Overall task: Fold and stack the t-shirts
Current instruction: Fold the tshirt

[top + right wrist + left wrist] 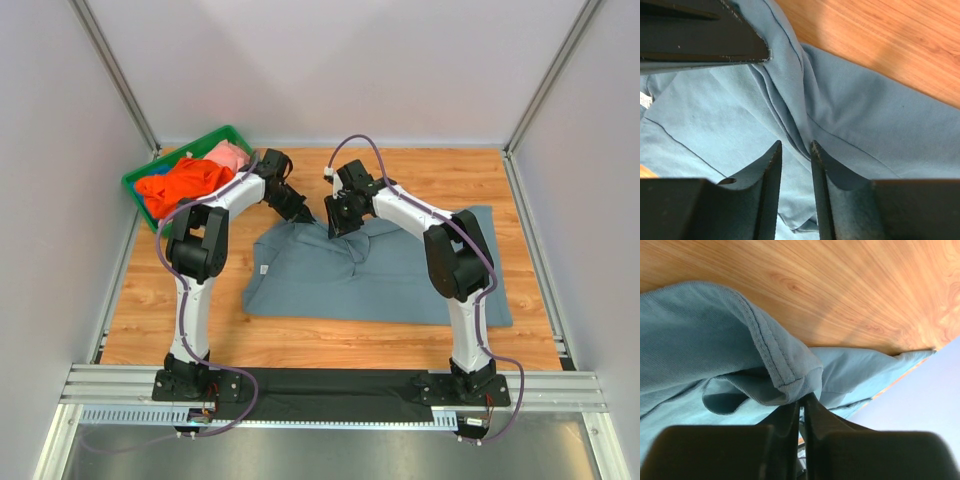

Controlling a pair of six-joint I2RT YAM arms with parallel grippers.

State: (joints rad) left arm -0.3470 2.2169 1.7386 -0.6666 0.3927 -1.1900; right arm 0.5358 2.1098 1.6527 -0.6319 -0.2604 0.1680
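Left gripper point(801, 399) pinches almost shut on the hem of the slate-blue t-shirt point(330, 280). Right gripper point(796, 147), just beside it, part open, straddles a raised fold. The shirt spreads nearward from both, its long axis crosswise, mostly toward the right arm.

One slate grey-blue fabric t-shirt point(380, 275) lies at centre frame. One green plastic bin point(205, 139) sits upper left, holding one bright orange tee point(185, 182) and one pale pink tee point(228, 153). Two white-and-black robot arms, left point(190, 300) and right point(470, 320), stand at the bottom.
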